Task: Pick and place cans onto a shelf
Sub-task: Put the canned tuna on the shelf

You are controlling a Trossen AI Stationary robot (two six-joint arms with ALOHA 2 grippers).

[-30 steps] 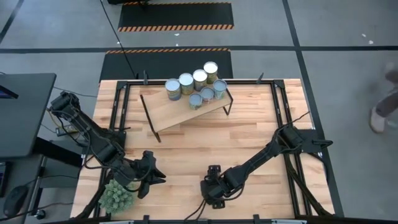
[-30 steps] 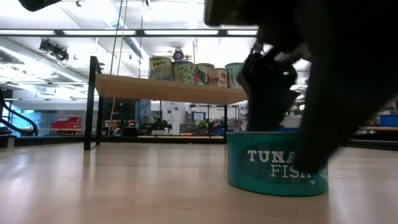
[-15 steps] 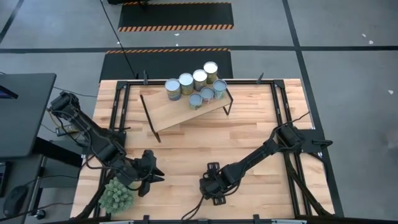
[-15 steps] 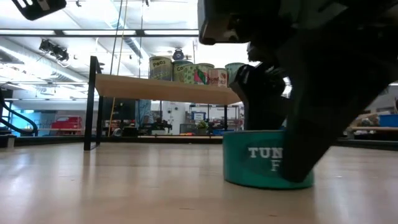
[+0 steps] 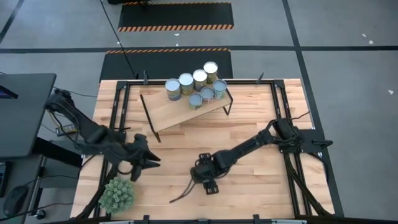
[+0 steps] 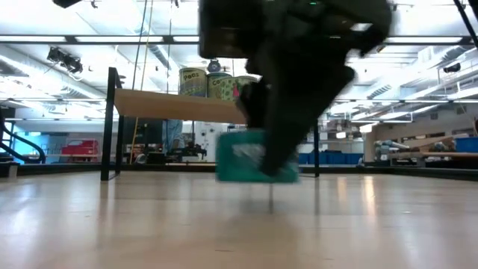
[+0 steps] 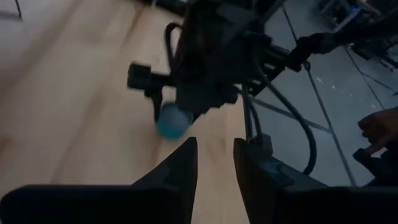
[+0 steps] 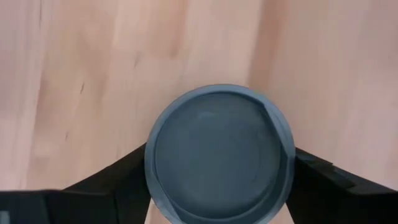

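My right gripper is shut on a teal tuna can with a blue-grey top, over the near middle of the table. Several other cans stand along the far side of the level light-wood shelf, which rests on thin black legs. My left gripper is open and empty at the near left. It points toward the right gripper and the can, which also shows in the left wrist view. My right gripper pinches the tuna can's round side wall between its two fingers, one on each opposite side. The fingers come from above, pointing down. The can is upright, top up, and lifted clear of the table.
A spiky green plant stands at the near left corner, close to my left arm. A black frame runs round the tabletop. A cable hangs from the right gripper. A person's hand shows beyond the table.
My right gripper has lifted the tuna can off the table and carried it toward the table's left and far edges. The can stays upright. My left gripper has risen and gone a little toward the far edge.
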